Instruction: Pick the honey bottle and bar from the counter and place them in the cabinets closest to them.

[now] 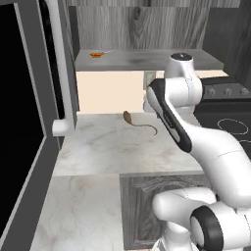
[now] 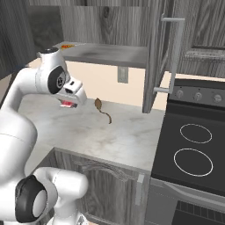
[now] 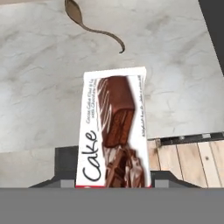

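Note:
The bar [image 3: 113, 131], a white packet with red edging, the word "Cake" and a chocolate picture, hangs above the counter [image 3: 39, 87], held lengthwise. My gripper [image 2: 68, 104] is shut on it, and its red edge [image 2: 67, 104] peeks out under the hand, in the air over the counter's [image 2: 123, 136] left part. Its fingertips show on either side of the packet. Above and behind, the upper cabinet [image 2: 105, 53] stands open, its grey shelf floor [image 1: 147, 60] higher than the hand. The honey bottle is at the shelf's left end.
A brown teardrop thing with a thin tail [image 1: 127, 116] [image 3: 74, 11] lies on the counter near the wall. The orange honey bottle sits at the shelf's left end. Open cabinet doors [image 2: 156, 57] [image 1: 61, 68] flank the shelf. The black stovetop [image 2: 193, 149] lies to the right.

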### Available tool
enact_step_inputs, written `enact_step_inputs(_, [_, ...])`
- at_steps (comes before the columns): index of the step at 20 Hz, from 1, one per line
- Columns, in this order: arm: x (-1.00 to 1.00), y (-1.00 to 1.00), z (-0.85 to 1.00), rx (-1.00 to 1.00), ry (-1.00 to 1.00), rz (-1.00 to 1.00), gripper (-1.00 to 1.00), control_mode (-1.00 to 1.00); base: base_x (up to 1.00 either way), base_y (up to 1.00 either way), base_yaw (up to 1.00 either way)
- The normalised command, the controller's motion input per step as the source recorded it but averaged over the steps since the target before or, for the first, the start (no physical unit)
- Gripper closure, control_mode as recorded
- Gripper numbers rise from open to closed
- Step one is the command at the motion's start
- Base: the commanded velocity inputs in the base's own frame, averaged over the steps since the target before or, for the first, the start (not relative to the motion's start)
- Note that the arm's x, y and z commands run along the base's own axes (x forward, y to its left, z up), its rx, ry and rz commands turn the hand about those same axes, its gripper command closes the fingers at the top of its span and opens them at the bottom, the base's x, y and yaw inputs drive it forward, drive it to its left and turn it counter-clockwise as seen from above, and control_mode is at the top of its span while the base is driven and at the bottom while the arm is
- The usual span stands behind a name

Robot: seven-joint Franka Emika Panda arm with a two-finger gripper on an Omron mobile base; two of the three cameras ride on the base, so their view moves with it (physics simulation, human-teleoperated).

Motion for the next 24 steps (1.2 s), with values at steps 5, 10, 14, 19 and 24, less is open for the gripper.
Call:
enact_step_inputs(5, [-0.44, -0.07, 0.74, -0.01, -0.15, 0.02, 1.00, -1.00, 0.00, 0.00, 0.00])
enact_step_inputs(10, [-0.30, -0.05, 0.30, 0.01, -0.27, 0.05, 1.00, -1.00, 0.00, 0.00, 0.00])
enact_step_inputs(14, [0.00, 0.00, 0.04, 0.01, -0.07, 0.00, 1.00, -1.00, 0.00, 0.00, 0.00])
enact_step_inputs(19, [0.10, 0.00, 0.32, 0.05, -0.07, 0.00, 1.00, -1.00, 0.00, 0.00, 0.00])
enact_step_inputs(24, [0.15, 0.00, 0.55, 0.06, -0.01, 0.00, 1.00, -1.00, 0.00, 0.00, 0.00])
